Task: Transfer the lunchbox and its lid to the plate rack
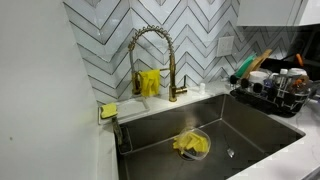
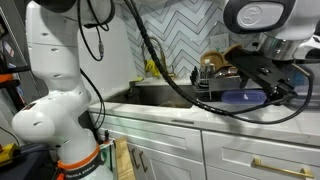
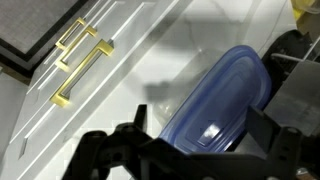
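The lunchbox (image 3: 225, 90), bluish-purple translucent plastic, lies on the white counter under my gripper in the wrist view. In an exterior view it (image 2: 243, 99) sits on the counter just in front of the plate rack (image 2: 212, 82). My gripper (image 3: 200, 122) is open, with one finger on each side of the lunchbox and a gap showing at the left finger. In an exterior view the gripper (image 2: 272, 82) hangs just above the lunchbox. The black wire plate rack (image 1: 270, 95) stands beside the sink, holding utensils. I cannot tell a separate lid from the box.
A steel sink (image 1: 250, 130) holds a clear bowl with something yellow in it (image 1: 192, 144). A gold faucet (image 1: 150, 45) stands behind it, and a yellow sponge (image 1: 108, 110) lies at the sink's corner. White drawers with gold handles (image 3: 80, 60) are below the counter edge.
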